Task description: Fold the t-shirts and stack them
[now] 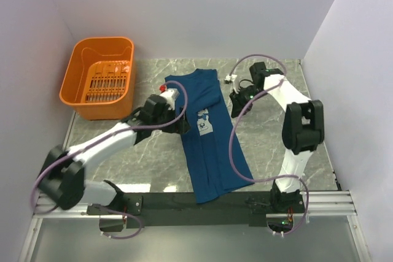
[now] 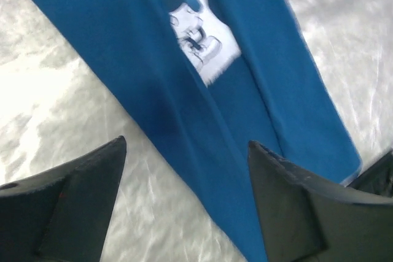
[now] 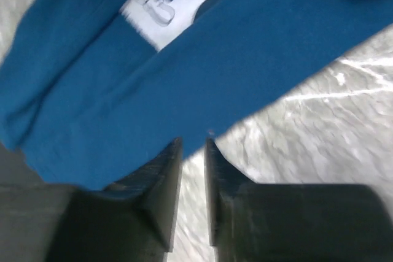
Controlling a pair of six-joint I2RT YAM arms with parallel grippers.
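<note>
From above, a grey marble-patterned table [image 1: 153, 167] sits inside a plain white booth, with a back wall [image 1: 196, 10] and side walls closing it in on the left and right. A black rail [image 1: 196, 204] runs along the near edge and carries both arm bases. An orange slatted basket [image 1: 101, 108] stands in the far left corner. The dark blue t-shirt [image 1: 212, 145] lies folded lengthwise into a long strip. It runs from the far middle of the table down to the near edge, slanting slightly right, with its white cartoon print [image 1: 202, 122] facing up. The left gripper [image 1: 180, 118] is at the strip's left edge, beside the print. The right gripper [image 1: 236, 104] is above bare marble just off the strip's right side.

At the left wrist, the left gripper [image 2: 187, 194] has its jaws spread wide and holds nothing. The t-shirt [image 2: 123, 59] and print [image 2: 199, 35] cross diagonally beneath it over bright marble [image 2: 49, 90].

At the right wrist the picture is blurred. The right gripper [image 3: 191, 176] has its jaws drawn nearly together, leaving a narrow slit through which marble [image 3: 319, 127] shows, and it grips nothing. Its tips are at the right edge of the t-shirt [image 3: 245, 65], with the print [image 3: 159, 10] beyond them.
</note>
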